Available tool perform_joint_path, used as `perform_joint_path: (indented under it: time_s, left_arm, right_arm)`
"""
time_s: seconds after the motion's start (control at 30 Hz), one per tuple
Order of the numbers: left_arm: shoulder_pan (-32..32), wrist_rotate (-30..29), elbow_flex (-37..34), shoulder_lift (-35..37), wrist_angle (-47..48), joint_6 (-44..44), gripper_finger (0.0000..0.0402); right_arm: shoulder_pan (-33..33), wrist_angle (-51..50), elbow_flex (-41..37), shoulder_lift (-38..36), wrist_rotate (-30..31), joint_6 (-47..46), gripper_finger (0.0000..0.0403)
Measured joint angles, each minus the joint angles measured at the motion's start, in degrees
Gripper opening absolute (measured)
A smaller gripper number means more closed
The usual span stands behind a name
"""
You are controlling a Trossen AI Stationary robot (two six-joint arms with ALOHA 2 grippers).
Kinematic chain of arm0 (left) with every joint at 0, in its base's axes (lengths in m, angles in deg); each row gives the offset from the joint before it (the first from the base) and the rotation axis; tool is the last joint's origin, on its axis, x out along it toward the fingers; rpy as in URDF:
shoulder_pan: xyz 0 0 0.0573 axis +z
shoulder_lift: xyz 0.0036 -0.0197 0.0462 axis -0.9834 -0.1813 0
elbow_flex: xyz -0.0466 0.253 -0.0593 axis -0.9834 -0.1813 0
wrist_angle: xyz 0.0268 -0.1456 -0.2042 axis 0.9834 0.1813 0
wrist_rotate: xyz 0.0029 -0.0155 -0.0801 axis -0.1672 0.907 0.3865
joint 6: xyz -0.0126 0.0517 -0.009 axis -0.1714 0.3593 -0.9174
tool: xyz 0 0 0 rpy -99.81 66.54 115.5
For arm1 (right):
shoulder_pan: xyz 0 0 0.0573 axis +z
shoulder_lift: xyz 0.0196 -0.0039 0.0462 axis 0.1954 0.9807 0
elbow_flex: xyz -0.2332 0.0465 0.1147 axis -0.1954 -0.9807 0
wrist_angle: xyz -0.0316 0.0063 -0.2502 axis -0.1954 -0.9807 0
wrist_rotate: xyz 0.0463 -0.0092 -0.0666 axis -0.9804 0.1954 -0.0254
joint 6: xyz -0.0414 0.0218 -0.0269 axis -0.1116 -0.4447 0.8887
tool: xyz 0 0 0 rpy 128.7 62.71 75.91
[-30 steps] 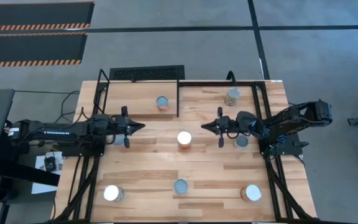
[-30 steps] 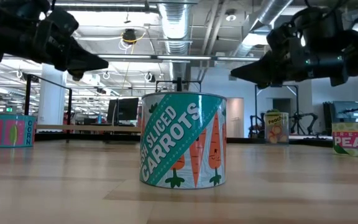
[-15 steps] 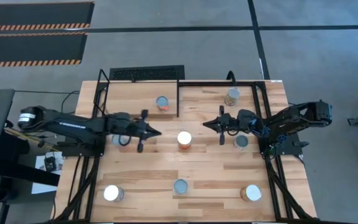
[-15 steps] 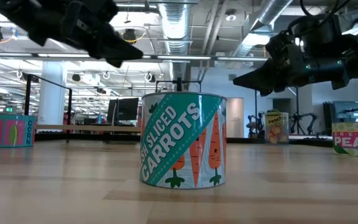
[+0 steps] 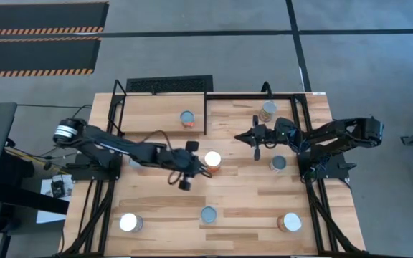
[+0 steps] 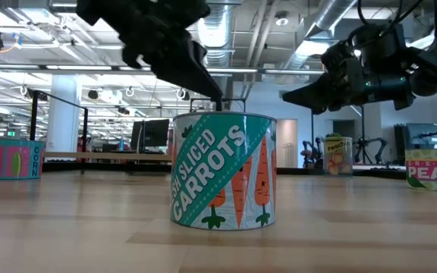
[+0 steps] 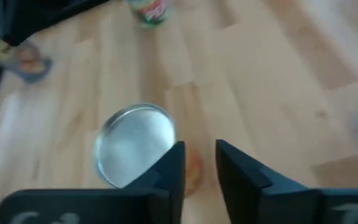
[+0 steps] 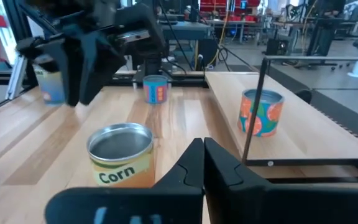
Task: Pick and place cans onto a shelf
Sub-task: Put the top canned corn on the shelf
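Note:
A can with a white top and orange "Corn" label [image 5: 212, 160] stands at mid table; it also shows in the right wrist view [image 8: 122, 155]. My left gripper [image 5: 201, 166] hangs just left of and above it, tipped down, fingers a narrow gap apart [image 7: 201, 155] over the can's side [image 7: 135, 146]. My right gripper [image 5: 239, 136] is shut [image 8: 199, 148] in the air right of that can, pointing left. The shelf [image 5: 156, 107], a light board in a black rod frame, runs along the far edge with one can [image 5: 187, 117] [image 5: 267, 111] on it.
A carrots can [image 5: 208, 214] stands near the front edge and fills the low view [image 6: 224, 171]. Other cans [image 5: 279, 163] stand front left [image 5: 130, 223], front right [image 5: 289, 222] and under my right arm. A black upright rod [image 5: 205, 115] stands at the shelf's right end.
My left gripper has swept toward the table's right edge and a little toward the near edge, tipping down, and now hangs beside the middle can. My right gripper has drifted a little toward the far edge. No can has moved.

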Motion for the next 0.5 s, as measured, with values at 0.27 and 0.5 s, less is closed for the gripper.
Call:
perform_joint_path:
  time_s: [0.27,0.5]
  left_arm:
    - [-1.43,-11.06,6.95,-7.32,5.11,1.78,0.0142]
    - [-0.16,-10.04,7.88,-9.74,7.28,2.45,0.0122]
  right_arm:
    - [-0.05,0.05,0.0,-0.02,-0.36,0.0,0.0015]
    - [-0.09,0.66,-0.02,-0.02,-0.38,0.0,0.0014]
